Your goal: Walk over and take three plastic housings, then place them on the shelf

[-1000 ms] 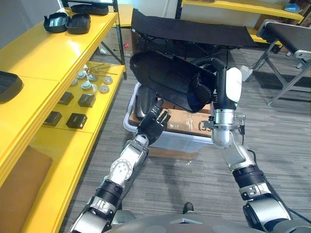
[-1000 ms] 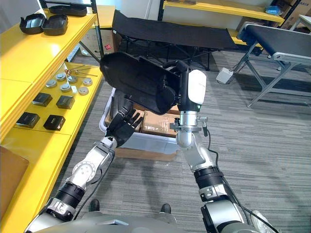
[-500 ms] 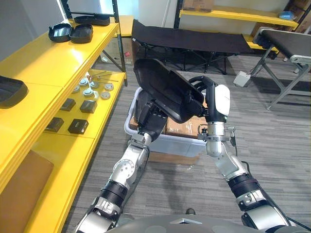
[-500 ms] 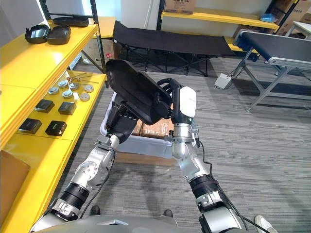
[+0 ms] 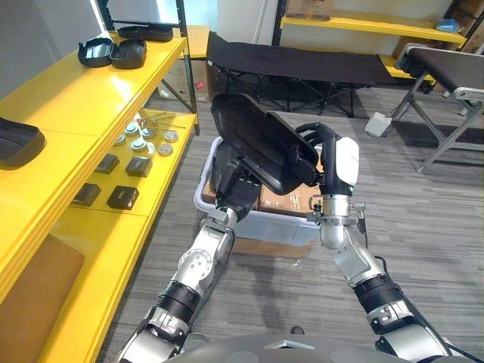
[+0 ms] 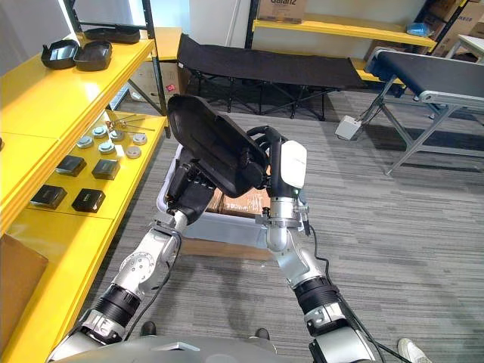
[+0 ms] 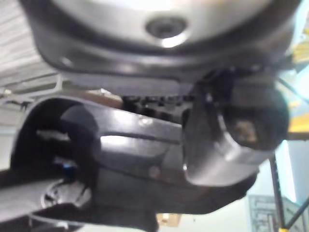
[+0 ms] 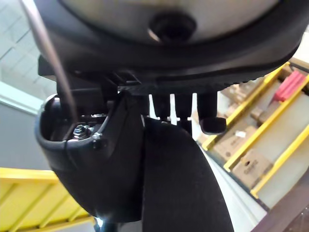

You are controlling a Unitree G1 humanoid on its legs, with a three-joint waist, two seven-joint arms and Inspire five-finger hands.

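Since a second ago, the plastic housing (image 5: pixel 261 147) has been brought down and tipped a little more steeply. The left hand (image 5: pixel 236 187), then spread and apart below it, is now pressed against its underside.

In the left eye view, the housing is held in the air between both hands, above the white bin (image 5: pixel 261 221) and beside the yellow shelf (image 5: pixel 68 91), where other dark housings (image 5: pixel 112 53) already lie. The right hand (image 5: pixel 330 151) is seen hooked over the shell's near rim. The left hand is open, though much of it is hidden behind the shell.

In the right eye view the same is shown, and the shell is seen well clear of the shelf edge.

In the left wrist view, a glossy dark inner wall, probably the housing's, is seen very close, though little is made out clearly.

In the right wrist view, the fingers (image 8: pixel 212 116) are curled down over the shell's edge, so it is gripped there.

The housing is judged stiff, hollow and light for its bulk, with a smooth skin that may slip. It is best taken by the rim and propped from beneath, much as it is held now.
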